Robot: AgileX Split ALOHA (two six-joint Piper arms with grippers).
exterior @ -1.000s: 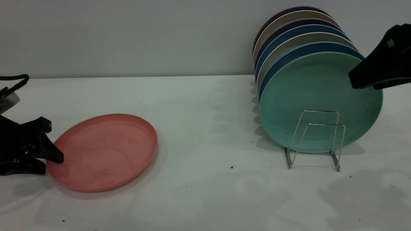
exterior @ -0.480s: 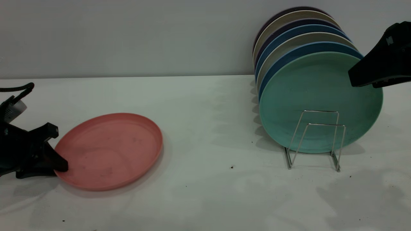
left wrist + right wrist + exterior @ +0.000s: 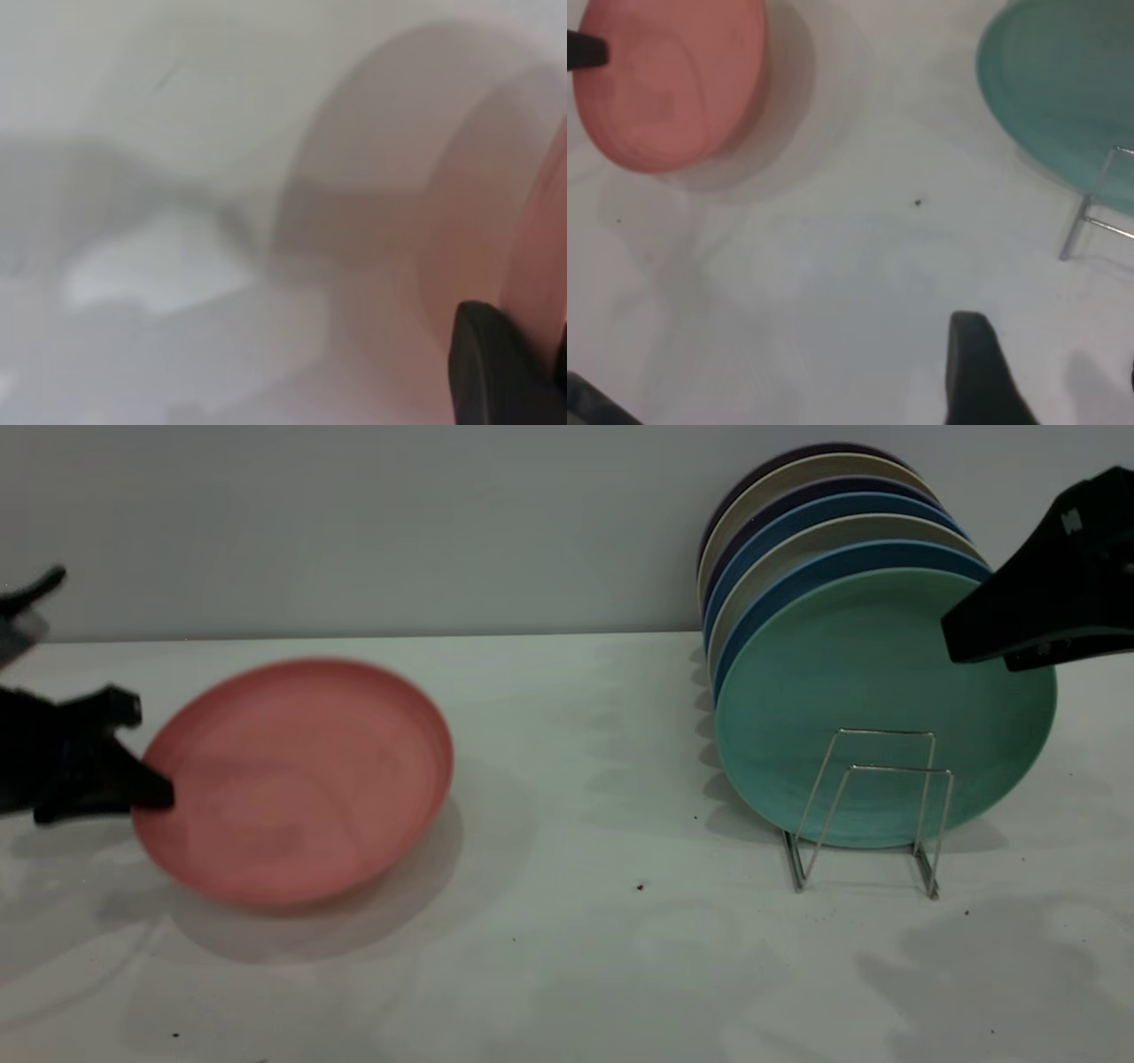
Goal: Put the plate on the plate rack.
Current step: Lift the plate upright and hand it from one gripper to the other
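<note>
Behind, a plain grey wall (image 3: 354, 522) closes the scene; below it a white surface (image 3: 567, 974) spreads across the view, mottled with soft shadows and a few dark specks. At the right, a row of standing plates (image 3: 824, 514), blue, beige and dark, leans in file, fronted by a teal plate (image 3: 850, 682). These fill the rear of the rack (image 3: 873, 806), whose two front wire loops stand bare, just before the teal plate. At the left, the plate (image 3: 297, 779) is clear of the surface and tilted, its face toward the viewer, its shadow cast beneath; open surface lies between it and the rack, well apart. Left end effector (image 3: 151, 793): closed on the plate's left rim, one finger over the face. Right end effector (image 3: 961, 642): raised before the teal plate's upper right edge; its fingers are partly open. A dark speck (image 3: 640, 887) lies between plate and rack.
</note>
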